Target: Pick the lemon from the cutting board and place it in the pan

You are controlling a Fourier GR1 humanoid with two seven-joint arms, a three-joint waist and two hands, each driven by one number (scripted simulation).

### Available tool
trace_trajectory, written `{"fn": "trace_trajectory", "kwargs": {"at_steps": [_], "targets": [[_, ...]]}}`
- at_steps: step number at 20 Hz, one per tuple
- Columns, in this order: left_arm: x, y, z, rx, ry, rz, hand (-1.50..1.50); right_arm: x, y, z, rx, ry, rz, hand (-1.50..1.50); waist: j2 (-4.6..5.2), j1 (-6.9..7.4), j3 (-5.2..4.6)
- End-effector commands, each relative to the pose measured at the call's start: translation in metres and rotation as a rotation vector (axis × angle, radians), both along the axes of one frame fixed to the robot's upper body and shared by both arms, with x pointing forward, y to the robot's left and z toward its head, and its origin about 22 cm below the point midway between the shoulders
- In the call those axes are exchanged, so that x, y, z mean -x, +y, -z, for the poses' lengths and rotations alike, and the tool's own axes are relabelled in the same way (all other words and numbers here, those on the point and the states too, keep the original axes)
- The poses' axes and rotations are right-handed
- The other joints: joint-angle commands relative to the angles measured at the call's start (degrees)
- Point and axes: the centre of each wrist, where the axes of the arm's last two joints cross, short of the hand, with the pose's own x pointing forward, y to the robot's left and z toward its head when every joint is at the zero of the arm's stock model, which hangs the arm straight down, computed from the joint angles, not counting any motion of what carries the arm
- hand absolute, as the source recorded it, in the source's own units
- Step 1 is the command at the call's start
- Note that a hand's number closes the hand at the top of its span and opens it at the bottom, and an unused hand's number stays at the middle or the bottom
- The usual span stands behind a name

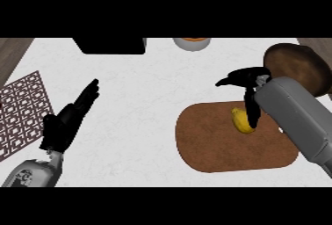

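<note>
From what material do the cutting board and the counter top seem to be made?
The cutting board looks like wood with a matte finish: it is warm brown and slightly mottled, with no glare. The counter top looks like white stone, perhaps marble: it is pale with faint grey veins. Neither material can be told for certain.

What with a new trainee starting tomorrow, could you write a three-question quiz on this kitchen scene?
1. True or false: the lemon lies on the cutting board.
2. Where does the pan sit in the head view? A: up and to the right of the board. B: left of the board. C: on the board.
3. Fill in: the robot hand by the lemon is the robot's ___ one.

Key: 1 true; 2 A; 3 right.
</note>
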Motion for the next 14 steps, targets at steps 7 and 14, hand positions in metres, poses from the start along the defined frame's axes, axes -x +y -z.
{"fn": "trace_trajectory", "kwargs": {"at_steps": [7,14], "targets": [[0.016,0.008,-0.013,-0.002,-0.012,-0.013,0.0,0.016,0.013,0.008,0.113,-0.013,0.015,-1.5,0.03,-0.02,0.07],[-0.01,-0.001,-0.006,0.018,-0.006,0.005,0.0,0.033,0.022,0.011,0.161,-0.018,-0.02,-1.5,0.07,-0.6,0.05]]}}
